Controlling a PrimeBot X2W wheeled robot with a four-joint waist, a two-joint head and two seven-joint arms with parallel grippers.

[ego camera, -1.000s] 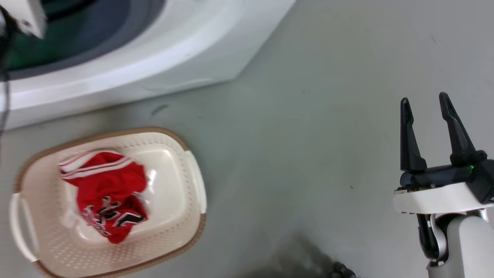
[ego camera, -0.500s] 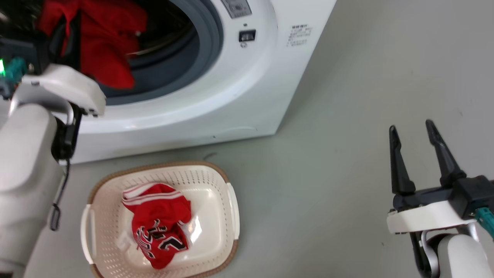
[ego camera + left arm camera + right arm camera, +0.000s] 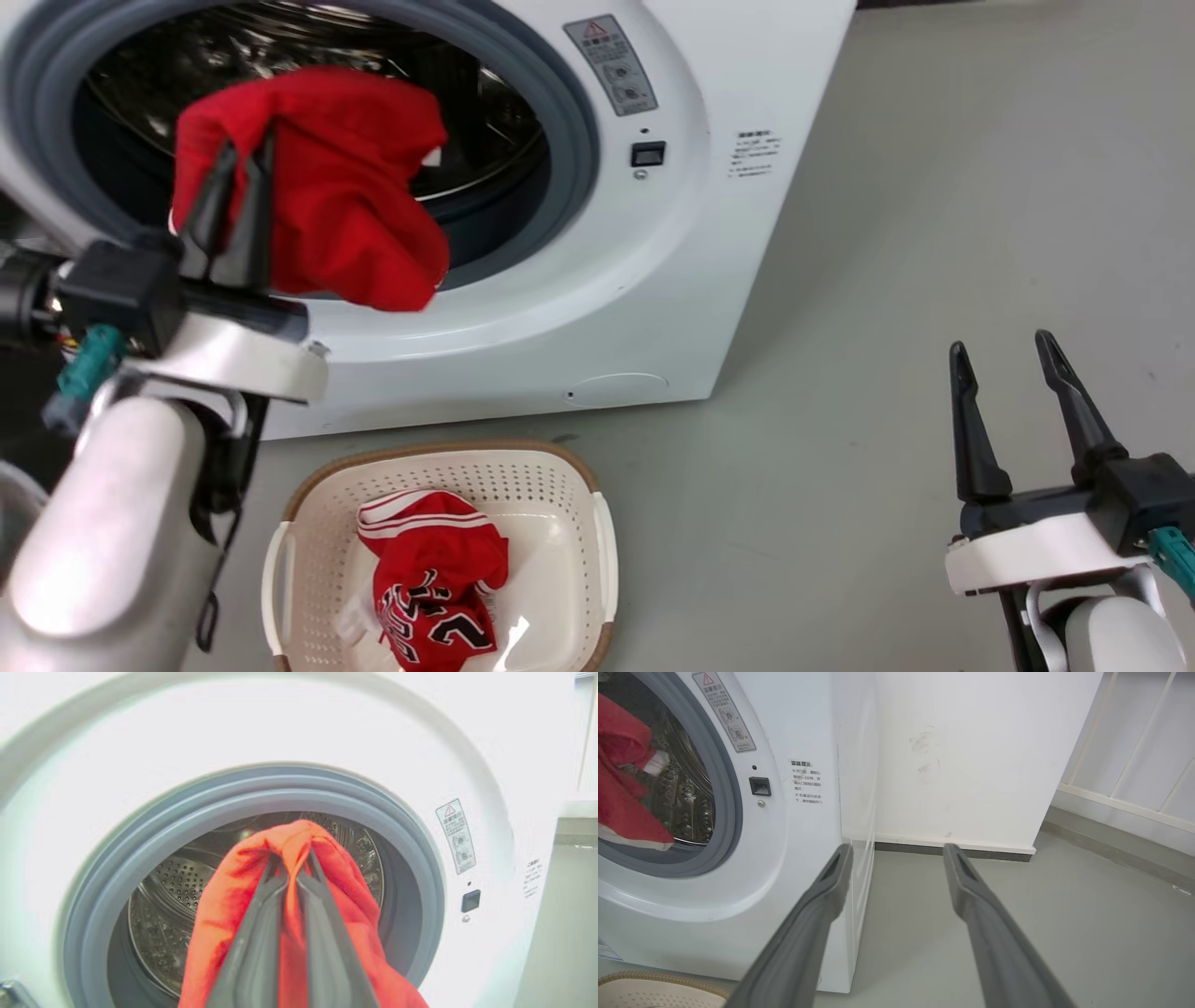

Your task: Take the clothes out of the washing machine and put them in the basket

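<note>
Head view: plain red garment (image 3: 345,196) lifted at the door opening of the washing machine (image 3: 653,280), gripped by the left gripper (image 3: 246,149)
Left fingers (image 3: 261,914) closed tight on a gathered fold, cloth draping below. Basket (image 3: 420,451) on the floor just below the machine's front, printed red garment (image 3: 434,579) lying in it. Handling advice: hold the pinch firm, lower from the opening until the hanging hem sits over the basket's middle, then part the fingers. Right gripper (image 3: 1001,341), well right of the machine, spread wide and holding nothing
</note>
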